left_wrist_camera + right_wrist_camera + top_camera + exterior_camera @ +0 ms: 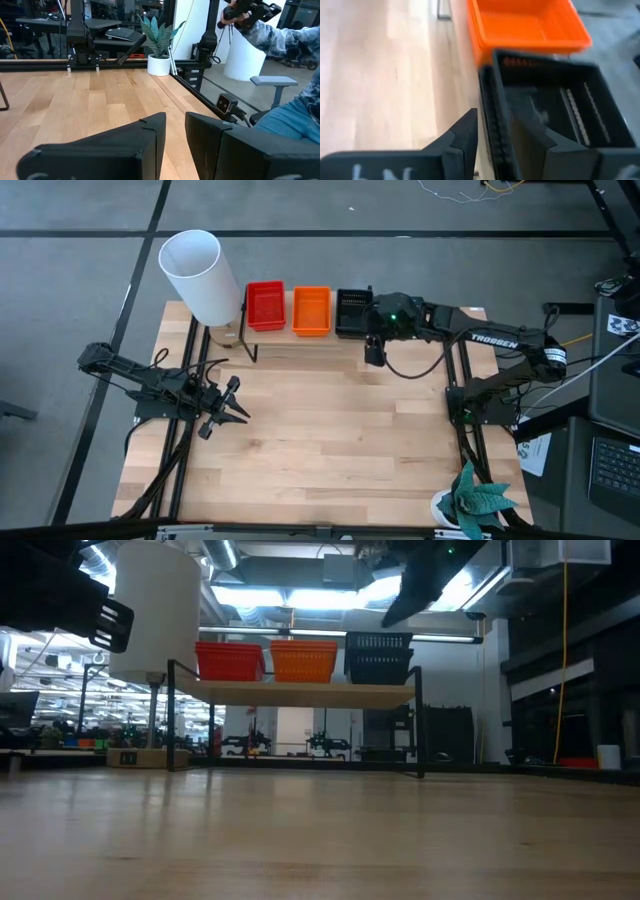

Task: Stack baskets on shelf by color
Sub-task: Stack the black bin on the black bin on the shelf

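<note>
Baskets sit in a row on top of the shelf [300, 340] at the far edge of the table [320, 440]: a red stack [266, 305] on the left, an orange stack [311, 311] in the middle, and a black stack [353, 312] on the right. In the low view each colour stands as a short pile, the three piles side by side and close together on the light wood board.

Right hand [492, 135] is at the black stack. Its two dark fingers straddle the near wall of the top black basket, one finger outside the wall and one inside. The gap between them is narrow, but they are opening, not closed onto that wall. The right arm reaches in from the table's right side.

Left hand [228, 402] is over the left part of the table, well apart from the shelf. Its fingers are slightly parted and hold nothing.

A tall white cylinder [199, 275] stands just beside the shelf's left end. A small potted plant [472, 502] sits at the table's near right corner. A person's sleeve [287, 40] shows beyond the table.
</note>
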